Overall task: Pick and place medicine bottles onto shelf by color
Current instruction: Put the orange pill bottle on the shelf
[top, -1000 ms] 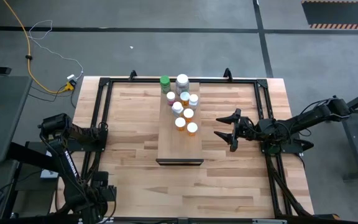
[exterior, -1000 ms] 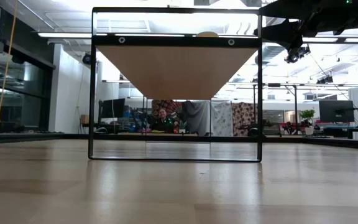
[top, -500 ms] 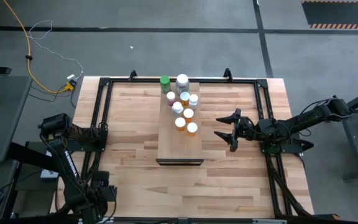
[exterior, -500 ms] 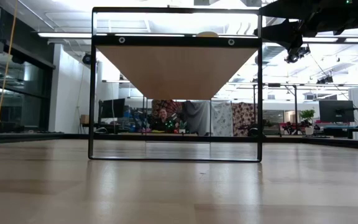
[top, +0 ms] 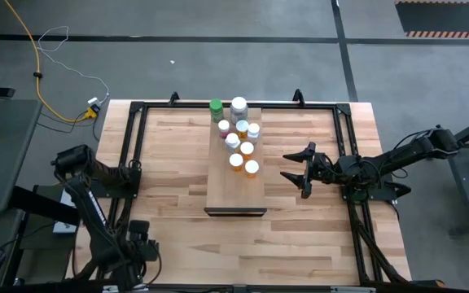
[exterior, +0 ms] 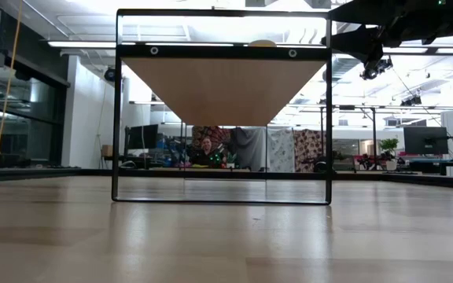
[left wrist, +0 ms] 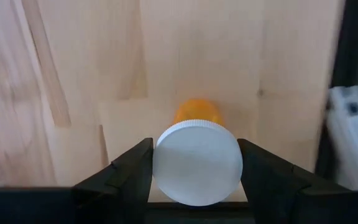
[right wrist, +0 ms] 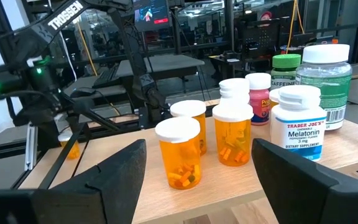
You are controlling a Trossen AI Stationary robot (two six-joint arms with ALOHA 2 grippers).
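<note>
Between left hand (left wrist: 194,180) fingers: orange bottle (left wrist: 197,158).

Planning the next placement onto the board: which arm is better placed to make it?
Left. Its gripper already grips an orange bottle by the white cap, over the table's left edge. The right gripper hangs open and empty beside the shelf.

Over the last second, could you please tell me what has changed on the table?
Only the left arm has shifted slightly at the table's left edge; its left gripper is shut on an orange bottle. The right gripper stays open beside the shelf, and the medicine bottles on it have not moved.
</note>
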